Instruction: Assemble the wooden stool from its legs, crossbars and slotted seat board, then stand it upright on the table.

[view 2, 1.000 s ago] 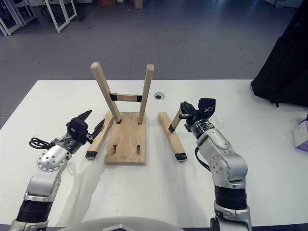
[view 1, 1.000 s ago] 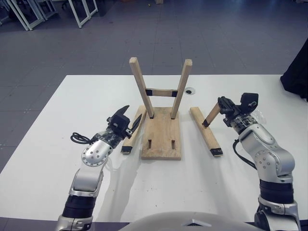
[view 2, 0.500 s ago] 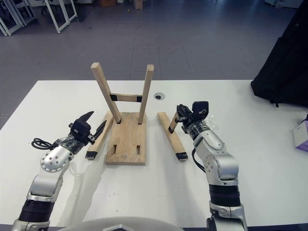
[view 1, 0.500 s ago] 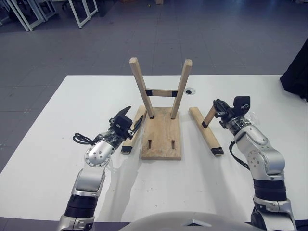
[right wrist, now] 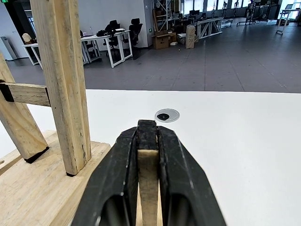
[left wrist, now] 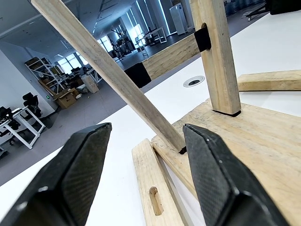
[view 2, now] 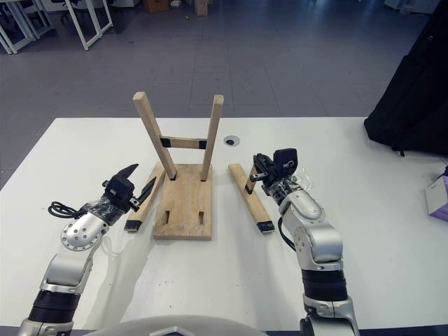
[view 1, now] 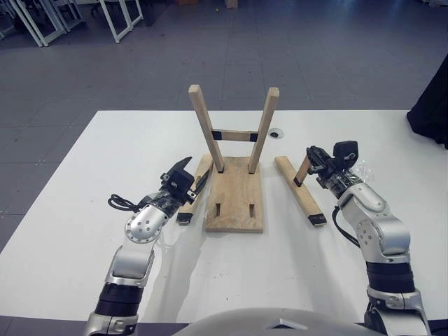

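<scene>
Worktop: white worktop (view 1: pixel 84 182) with the stool parts gathered near its middle
Seat board: slotted seat board (view 1: pixel 234 199) lying flat on the worktop, between the two arms
Fitted legs: two upright legs, one (view 1: pixel 206 129) on the left and one (view 1: pixel 263 129) on the right, stand in the slots at the board's far end and lean slightly apart towards their tops
Fitted crossbar: crossbar (view 1: pixel 235 135) joins the two upright legs about halfway up, with dark fittings at both ends
Empty slots: two open slots (view 1: pixel 218 208) side by side in the near half of the board
Left loose leg: left loose leg (left wrist: pixel 150 188) lies flat on the worktop just beside the board's left edge, dark cap at its near end
Right loose leg: right loose leg (view 1: pixel 299 192) lies flat on the worktop to the right of the board, apart from it, dark cap at its near end
Short crossbar: short crossbar (view 1: pixel 303 171) rises at a tilt from the far part of the right loose leg, lower end seated in it
Left claw: left claw (view 2: pixel 143 174) is spread wide over the far half of the left loose leg, gripping nothing; contact with the wood cannot be told
Right claw: right claw (right wrist: pixel 147 136) is clamped on the upper end of the short crossbar, one finger on each side
Cable port: round cable port (view 1: pixel 276 131) in the worktop, behind the upright legs to the right
</scene>
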